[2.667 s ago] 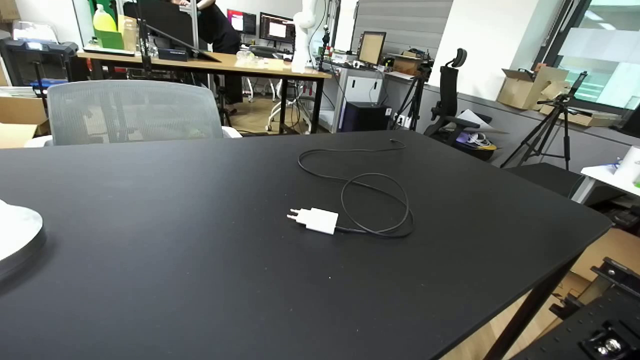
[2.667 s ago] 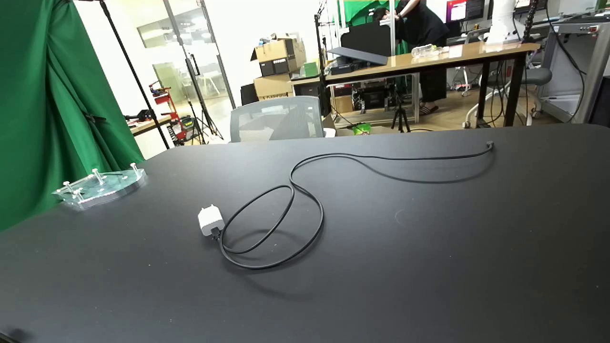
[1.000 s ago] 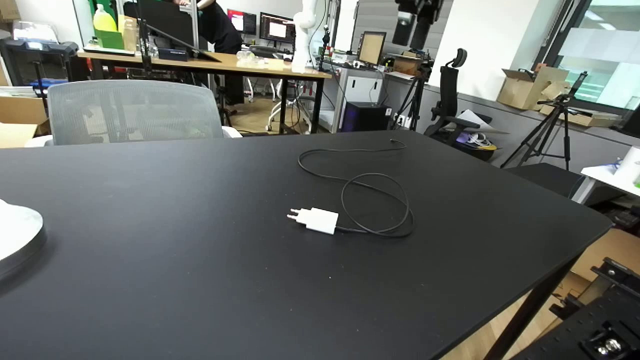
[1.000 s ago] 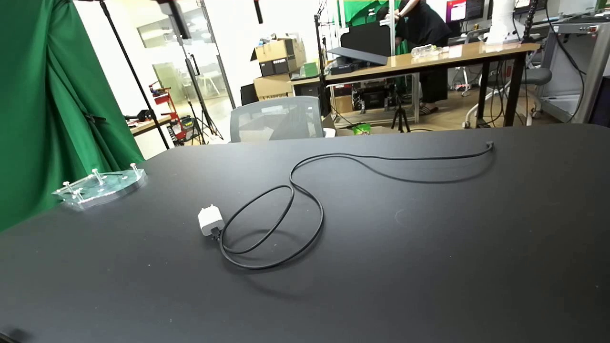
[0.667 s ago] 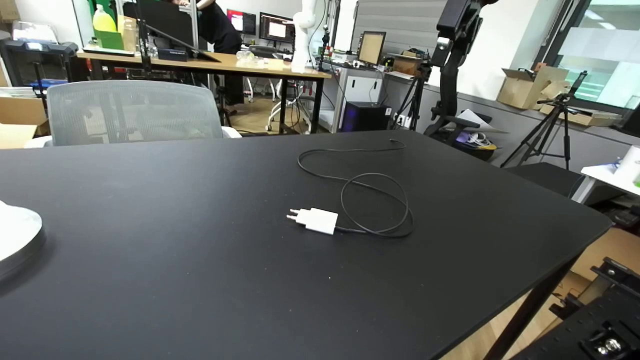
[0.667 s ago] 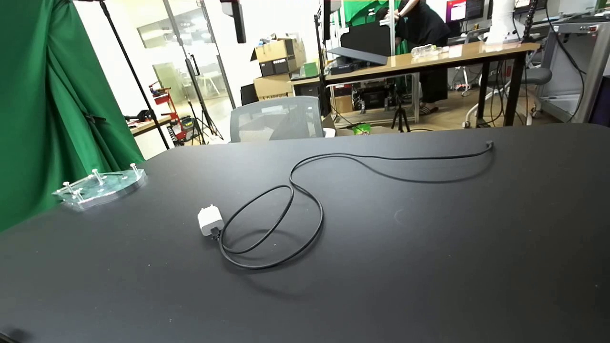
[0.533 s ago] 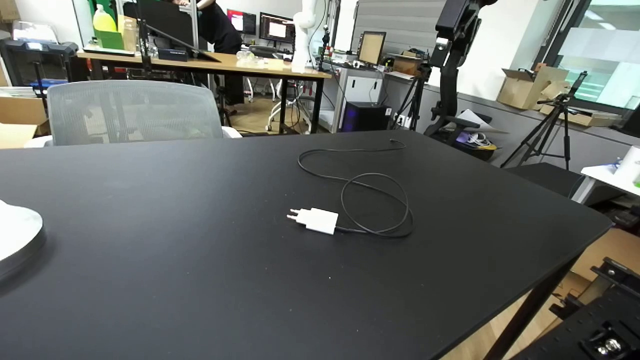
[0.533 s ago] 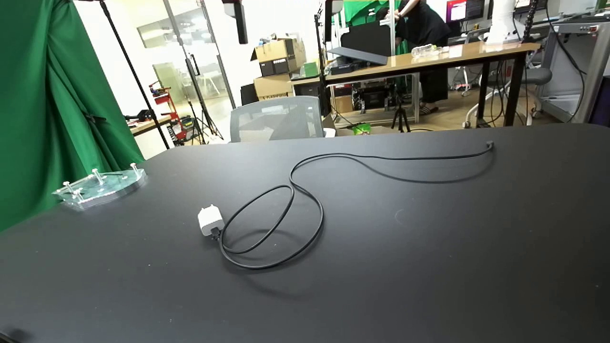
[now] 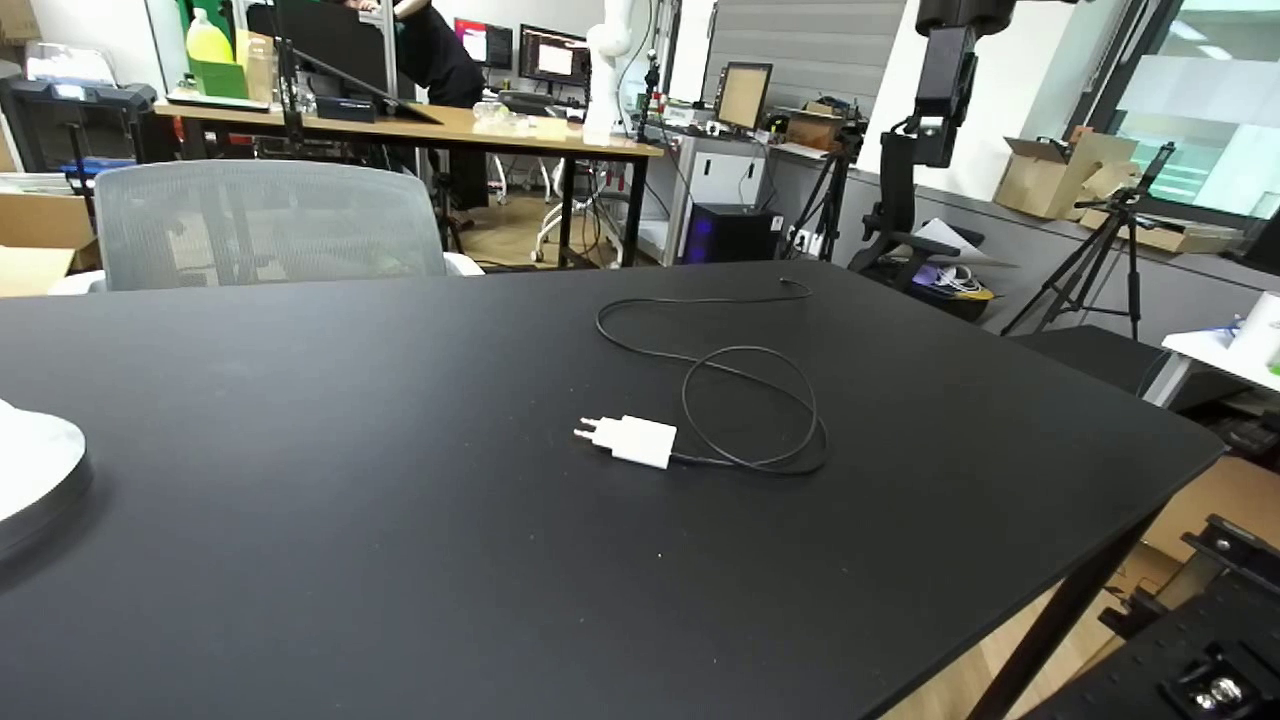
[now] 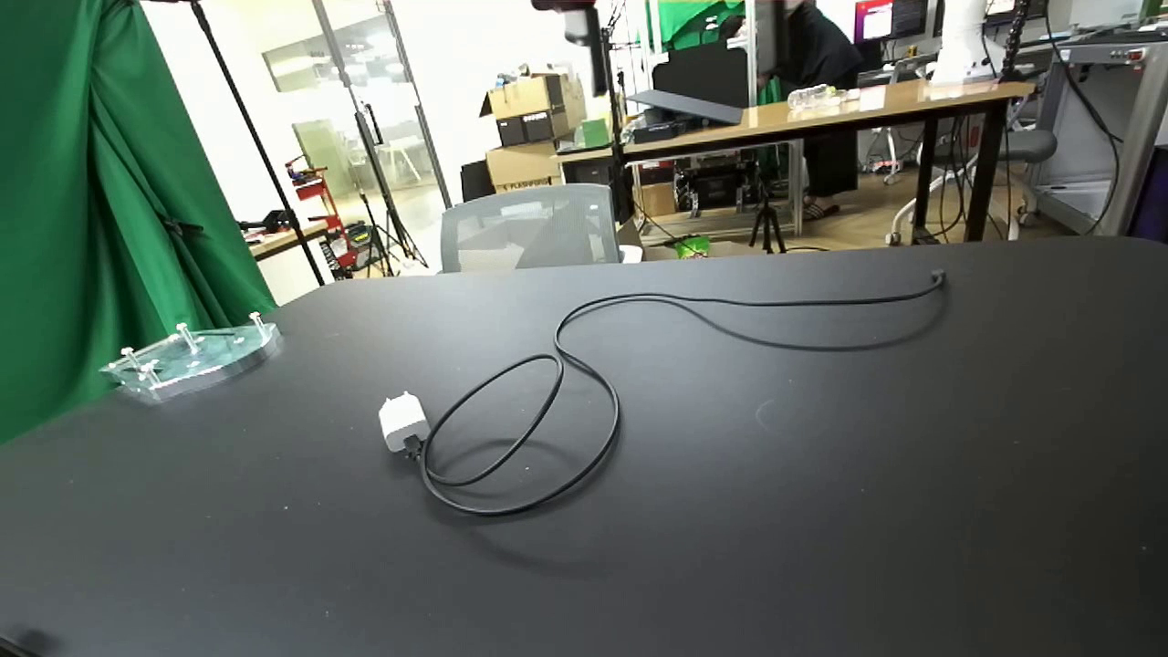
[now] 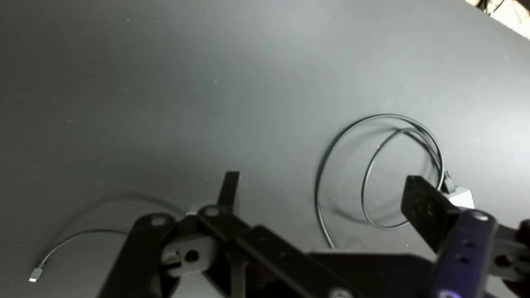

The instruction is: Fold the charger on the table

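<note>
The tool point(image 11: 321, 184), spread wide and empty, had come lower above the counter point(image 9: 400, 560); the charger point(image 9: 640, 441) lay unmoved: judged approach only.

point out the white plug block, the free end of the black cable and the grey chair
White plug block point(image 9: 642, 443): in an exterior view, middle of its body
Free end of the black cable point(image 11: 37, 273): in the wrist view, on its connector
Grey chair point(image 9: 270, 225): in an exterior view, on its mesh backrest
</note>
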You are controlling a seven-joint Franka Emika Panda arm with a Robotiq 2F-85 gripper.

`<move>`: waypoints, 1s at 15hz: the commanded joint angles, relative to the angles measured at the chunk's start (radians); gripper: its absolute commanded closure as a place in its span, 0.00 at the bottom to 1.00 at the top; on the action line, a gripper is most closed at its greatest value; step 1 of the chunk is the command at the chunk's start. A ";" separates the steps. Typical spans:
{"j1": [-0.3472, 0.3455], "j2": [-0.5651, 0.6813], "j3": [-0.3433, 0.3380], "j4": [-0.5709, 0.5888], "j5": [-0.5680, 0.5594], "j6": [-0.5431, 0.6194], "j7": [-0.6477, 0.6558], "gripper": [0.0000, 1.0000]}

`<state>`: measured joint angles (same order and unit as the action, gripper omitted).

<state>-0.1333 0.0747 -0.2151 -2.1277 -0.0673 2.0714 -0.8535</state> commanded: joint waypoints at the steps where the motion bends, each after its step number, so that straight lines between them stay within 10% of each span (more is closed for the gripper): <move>1: -0.070 0.193 -0.001 0.250 -0.050 -0.162 -0.153 0.00; 7: -0.094 0.195 0.024 0.232 -0.066 -0.125 -0.141 0.00; 15: -0.096 0.355 0.061 0.361 -0.195 0.257 -0.165 0.00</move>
<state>-0.2125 0.3434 -0.1794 -1.8640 -0.2702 2.2841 -1.0148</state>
